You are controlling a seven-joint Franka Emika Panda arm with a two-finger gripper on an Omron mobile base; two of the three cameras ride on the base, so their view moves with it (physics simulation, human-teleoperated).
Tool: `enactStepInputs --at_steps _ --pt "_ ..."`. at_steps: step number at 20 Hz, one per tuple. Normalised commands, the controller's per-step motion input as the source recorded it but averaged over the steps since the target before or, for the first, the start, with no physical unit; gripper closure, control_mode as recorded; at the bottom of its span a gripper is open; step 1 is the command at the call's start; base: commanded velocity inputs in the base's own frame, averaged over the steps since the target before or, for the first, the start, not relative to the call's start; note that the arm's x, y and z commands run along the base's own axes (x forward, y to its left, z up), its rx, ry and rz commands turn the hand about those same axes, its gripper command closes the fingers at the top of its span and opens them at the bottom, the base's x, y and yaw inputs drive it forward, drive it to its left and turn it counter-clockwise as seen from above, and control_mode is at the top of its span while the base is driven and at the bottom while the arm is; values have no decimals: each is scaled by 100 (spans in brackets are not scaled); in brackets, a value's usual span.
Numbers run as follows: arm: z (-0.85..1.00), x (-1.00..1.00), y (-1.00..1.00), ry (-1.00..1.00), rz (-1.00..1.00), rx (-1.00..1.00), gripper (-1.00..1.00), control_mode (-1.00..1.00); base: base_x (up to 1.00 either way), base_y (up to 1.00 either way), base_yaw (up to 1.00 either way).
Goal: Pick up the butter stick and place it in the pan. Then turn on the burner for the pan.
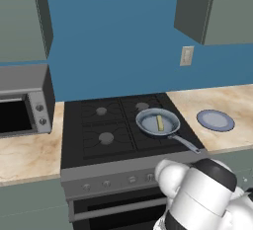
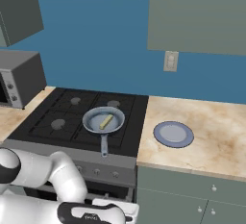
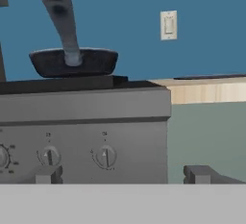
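On the stove, pan (image 3: 73,62) sits above the spread claw (image 3: 124,174)

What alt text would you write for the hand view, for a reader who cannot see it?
Seen from low in front of the stove, the open gripper faces two control knobs on the grey front panel. Above, the pan sits on the stovetop, handle pointing toward the camera. Behind are a blue wall with a wall switch and a counter.

The light is even and soft in all views, without a clear source. Shadows are very faint, also under the pan (image 1: 158,123). No glare appears. The pictures are coarse and slightly blurred; edges show no distortion.
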Motion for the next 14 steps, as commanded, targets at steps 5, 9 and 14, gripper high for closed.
enactStepInputs --at_steps 5,9,14 --pt "-10 0 10 0 0 0 -100 -100 0 0 0" --pt "-4 0 5 -1 0 0 -100 -100 0 0 0" --pt "0 1 18 0 0 0 -100 -100 0 0 0"
